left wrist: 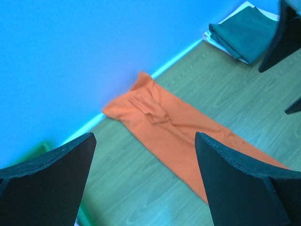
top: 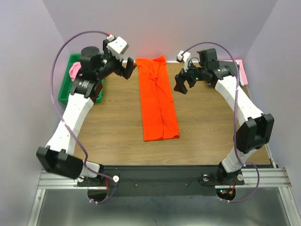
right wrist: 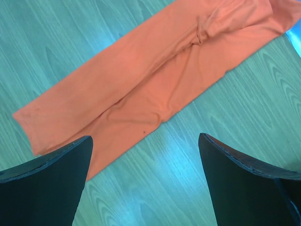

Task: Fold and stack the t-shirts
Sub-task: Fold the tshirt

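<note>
A bright orange t-shirt point(top: 157, 101) lies folded into a long narrow strip down the middle of the table, its far end near the back wall. My left gripper point(top: 130, 69) hovers open just left of that far end, with nothing between its fingers. My right gripper point(top: 182, 85) hovers open just right of the strip, also holding nothing. The left wrist view shows the orange t-shirt point(left wrist: 171, 129) beyond my left gripper point(left wrist: 143, 181) and a folded dark grey t-shirt point(left wrist: 242, 30) at the far right corner. In the right wrist view the orange t-shirt point(right wrist: 141, 80) lies above my right gripper point(right wrist: 143, 186).
A green plastic tray point(top: 66, 87) stands at the table's back left with pink cloth point(top: 74, 71) in it. More pink cloth point(top: 242, 70) shows at the back right, behind the right arm. Walls close in the table on three sides.
</note>
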`<state>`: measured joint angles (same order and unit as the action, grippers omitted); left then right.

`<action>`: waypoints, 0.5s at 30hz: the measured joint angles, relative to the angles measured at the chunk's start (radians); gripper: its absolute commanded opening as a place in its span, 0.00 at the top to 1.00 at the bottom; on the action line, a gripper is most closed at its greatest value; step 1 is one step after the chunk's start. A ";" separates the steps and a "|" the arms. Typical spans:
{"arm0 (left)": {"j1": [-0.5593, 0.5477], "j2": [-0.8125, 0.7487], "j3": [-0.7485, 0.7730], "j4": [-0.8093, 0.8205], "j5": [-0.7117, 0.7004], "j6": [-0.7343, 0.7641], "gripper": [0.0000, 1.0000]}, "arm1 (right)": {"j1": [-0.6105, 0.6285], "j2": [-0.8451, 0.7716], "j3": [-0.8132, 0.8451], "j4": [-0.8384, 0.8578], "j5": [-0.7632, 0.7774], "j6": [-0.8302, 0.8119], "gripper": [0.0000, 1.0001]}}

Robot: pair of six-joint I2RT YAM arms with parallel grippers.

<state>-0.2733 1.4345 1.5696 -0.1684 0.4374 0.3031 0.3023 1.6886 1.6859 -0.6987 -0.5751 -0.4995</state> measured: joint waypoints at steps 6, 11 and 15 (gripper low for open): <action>-0.014 -0.173 -0.312 0.048 0.085 0.203 0.10 | 0.001 -0.021 -0.138 0.011 -0.037 -0.106 0.01; -0.118 -0.251 -0.668 -0.042 0.089 0.376 0.16 | 0.053 -0.155 -0.478 0.019 -0.044 -0.314 0.06; -0.250 -0.344 -0.835 -0.063 0.084 0.452 0.26 | 0.185 -0.288 -0.720 0.033 -0.018 -0.446 0.22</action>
<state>-0.5232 1.0908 0.7345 -0.2310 0.5209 0.7555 0.4873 1.4002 0.9661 -0.6655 -0.5934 -0.9451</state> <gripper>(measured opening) 0.799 0.880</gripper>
